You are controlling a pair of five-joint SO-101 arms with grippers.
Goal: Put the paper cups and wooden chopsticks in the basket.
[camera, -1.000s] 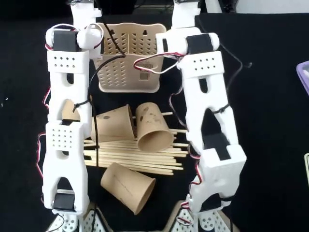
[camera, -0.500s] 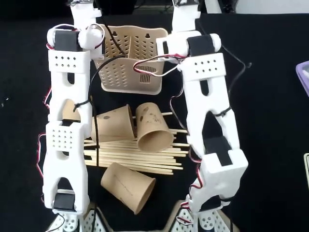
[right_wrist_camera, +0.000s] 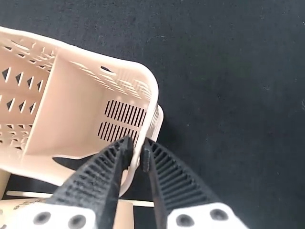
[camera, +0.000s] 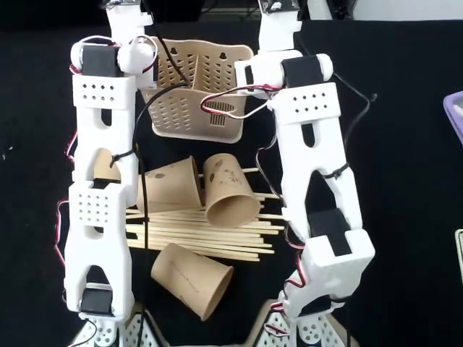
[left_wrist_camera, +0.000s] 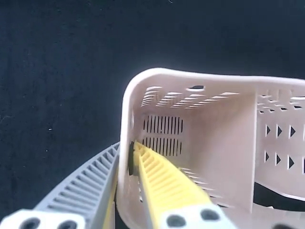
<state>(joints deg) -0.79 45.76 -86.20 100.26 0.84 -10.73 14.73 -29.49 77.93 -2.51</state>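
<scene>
Pinching with both jaws, narrow: left across basket [camera: 177,116] end wall, right on opposite rim. Lying behind jaws, toward arm bases: paper cups [camera: 231,191], wooden chopsticks [camera: 202,238], long axis crosswise, between both arms.

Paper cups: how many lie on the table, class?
3: a cup beside the left arm, a cup over the chopsticks, a cup near the arm bases. The left arm may hide a fourth.

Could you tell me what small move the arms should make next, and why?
Probably draw the basket a little nearer the paper cups and chopsticks: the left gripper and right gripper each clamp a basket wall, while the cups and chopsticks lie loose on the table beside it.
</scene>
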